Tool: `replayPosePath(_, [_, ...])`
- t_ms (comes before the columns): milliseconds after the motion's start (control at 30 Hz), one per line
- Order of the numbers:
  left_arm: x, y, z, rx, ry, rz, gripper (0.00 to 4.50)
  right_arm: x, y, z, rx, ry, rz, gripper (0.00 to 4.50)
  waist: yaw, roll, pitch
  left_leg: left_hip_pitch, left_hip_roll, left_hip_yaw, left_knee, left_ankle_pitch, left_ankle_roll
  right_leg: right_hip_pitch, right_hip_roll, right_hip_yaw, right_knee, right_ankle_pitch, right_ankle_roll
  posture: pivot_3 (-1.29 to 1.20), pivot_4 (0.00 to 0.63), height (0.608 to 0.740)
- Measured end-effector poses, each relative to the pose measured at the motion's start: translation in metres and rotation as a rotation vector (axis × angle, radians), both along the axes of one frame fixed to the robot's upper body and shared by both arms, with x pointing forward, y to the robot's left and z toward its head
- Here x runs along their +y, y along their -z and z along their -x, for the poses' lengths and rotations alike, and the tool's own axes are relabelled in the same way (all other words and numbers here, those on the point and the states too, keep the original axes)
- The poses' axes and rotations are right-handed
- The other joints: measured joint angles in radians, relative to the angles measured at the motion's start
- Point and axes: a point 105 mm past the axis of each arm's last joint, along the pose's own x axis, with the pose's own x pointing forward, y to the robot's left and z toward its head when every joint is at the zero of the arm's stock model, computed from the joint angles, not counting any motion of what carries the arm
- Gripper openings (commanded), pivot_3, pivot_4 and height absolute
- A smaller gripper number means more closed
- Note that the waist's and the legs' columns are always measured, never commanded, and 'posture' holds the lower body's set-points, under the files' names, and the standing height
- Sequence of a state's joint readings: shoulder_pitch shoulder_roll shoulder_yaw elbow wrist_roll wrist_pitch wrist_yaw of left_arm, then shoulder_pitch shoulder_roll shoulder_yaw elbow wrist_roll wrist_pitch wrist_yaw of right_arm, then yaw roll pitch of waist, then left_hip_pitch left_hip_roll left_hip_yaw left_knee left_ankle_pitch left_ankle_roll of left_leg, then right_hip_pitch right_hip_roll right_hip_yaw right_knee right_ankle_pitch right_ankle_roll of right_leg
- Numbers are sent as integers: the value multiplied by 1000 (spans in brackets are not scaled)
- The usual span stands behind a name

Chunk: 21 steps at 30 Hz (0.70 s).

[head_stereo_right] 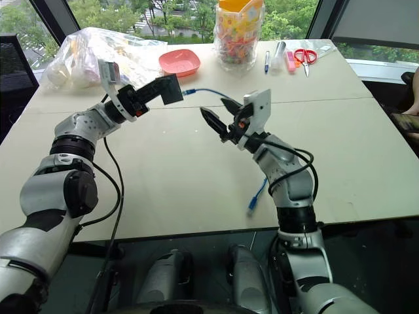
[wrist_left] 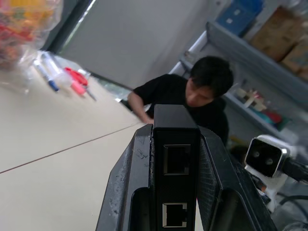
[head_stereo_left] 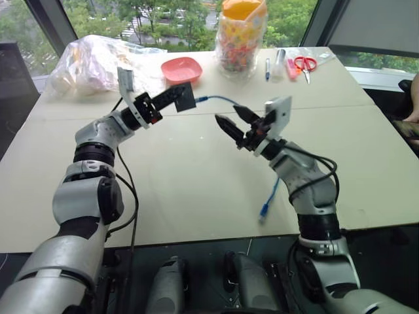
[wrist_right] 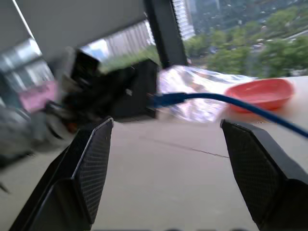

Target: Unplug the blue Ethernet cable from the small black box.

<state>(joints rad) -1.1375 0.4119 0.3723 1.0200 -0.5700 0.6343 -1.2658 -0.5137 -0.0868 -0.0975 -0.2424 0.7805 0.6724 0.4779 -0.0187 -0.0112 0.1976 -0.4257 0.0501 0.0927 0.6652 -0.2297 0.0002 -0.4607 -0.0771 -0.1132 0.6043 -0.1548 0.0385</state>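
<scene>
My left gripper is shut on the small black box, holding it up above the table. In the left wrist view the box sits between both fingers and shows two empty ports. The blue Ethernet cable meets the box's right side; in the right wrist view its plug sits at the box's edge. The cable passes behind my right gripper and hangs down to a loose plug on the table. My right gripper is open, just right of the box, with nothing between its fingers.
At the table's far side stand a pink bowl, a clear plastic bag, a jar of colourful sweets, pens and red scissors. A person sits beyond the table's right edge.
</scene>
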Motion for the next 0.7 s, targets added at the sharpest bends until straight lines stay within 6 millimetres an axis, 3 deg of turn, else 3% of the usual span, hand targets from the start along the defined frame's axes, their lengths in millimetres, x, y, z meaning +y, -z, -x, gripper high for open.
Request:
replayPosePath(133, [1,-4,12,31,75,71,514,15,3,5,154,-69,-164,3703,2,0,0,-1,0,-1,1,0,0,0,0,-1,-1,-1,-4,0,150,740])
replayPosePath(333, [-7,-11,28,24,167,98,514,22,3,-12,265,-48,-316,3703,6,0,0,-2,-2,-1,0,0,0,0,-1,0,-3,1,-1,0,150,740])
replayPosePath(700, [-10,-9,35,34,187,105,514,19,2,-20,281,-31,-337,3703,3,0,0,-2,-2,-1,0,0,0,0,0,-1,-4,0,0,0,150,740])
